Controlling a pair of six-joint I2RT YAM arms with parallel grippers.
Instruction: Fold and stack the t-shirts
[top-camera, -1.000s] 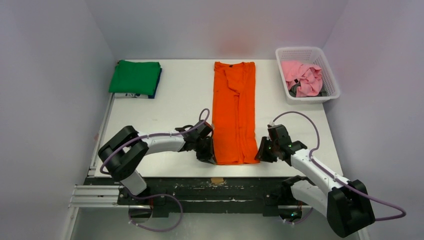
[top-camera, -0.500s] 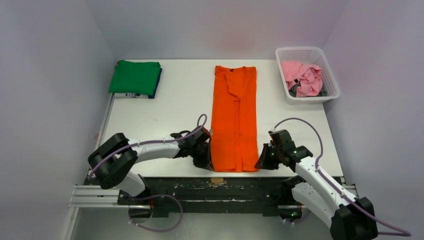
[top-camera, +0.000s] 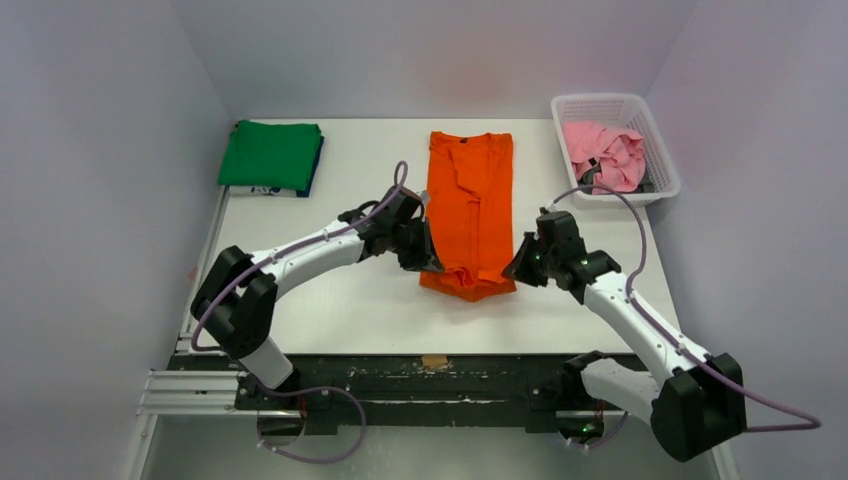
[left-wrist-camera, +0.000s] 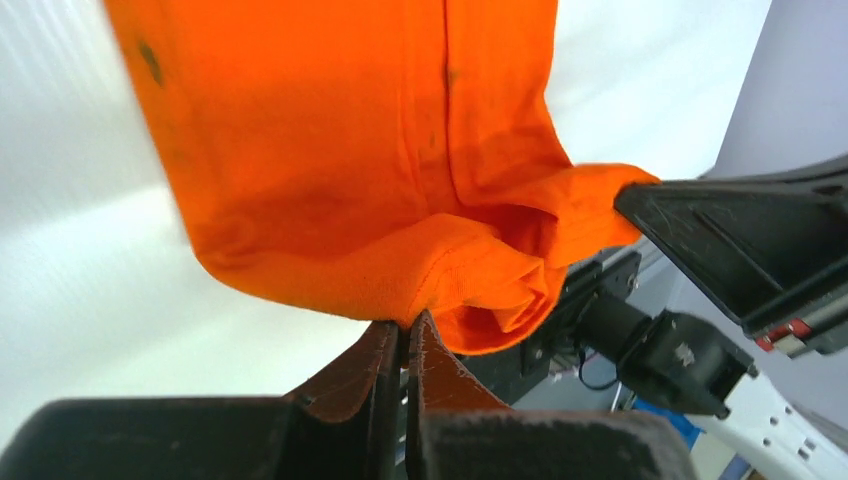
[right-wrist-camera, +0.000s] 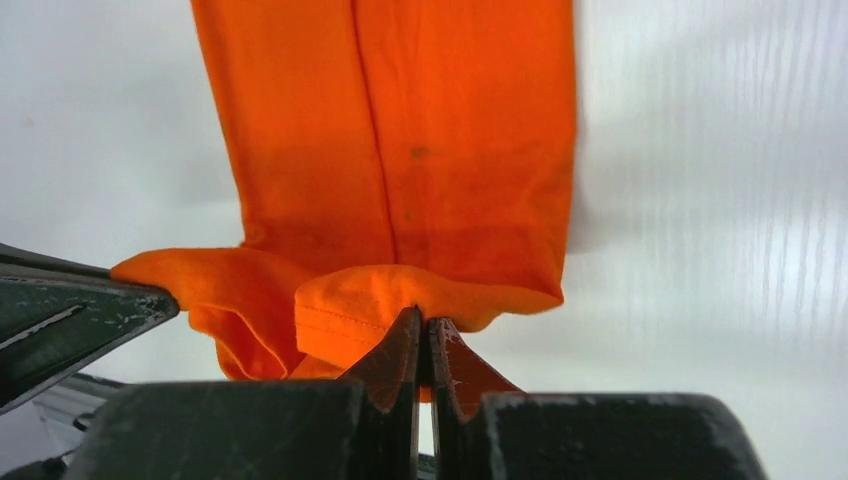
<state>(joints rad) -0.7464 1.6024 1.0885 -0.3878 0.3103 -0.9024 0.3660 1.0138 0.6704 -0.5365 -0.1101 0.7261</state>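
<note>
The bright orange t-shirt (top-camera: 470, 205) lies as a long narrow strip down the table's middle, its near end lifted and sagging. My left gripper (top-camera: 428, 262) is shut on the shirt's near left corner; the hem (left-wrist-camera: 420, 240) shows pinched in the left wrist view. My right gripper (top-camera: 512, 268) is shut on the near right corner, its hem (right-wrist-camera: 400, 200) pinched in the right wrist view. The green t-shirt (top-camera: 270, 154) lies folded at the far left on top of the dark blue one (top-camera: 315, 168). The pink t-shirt (top-camera: 603, 155) is crumpled in the basket.
The white lattice basket (top-camera: 660, 170) stands at the far right corner of the white table (top-camera: 340, 300). Purple walls close in on both sides and behind. The black rail runs along the table's near edge.
Both grippers have lifted the orange shirt's near end and carried it away from the table's near edge toward the middle, so the strip looks shorter.
</note>
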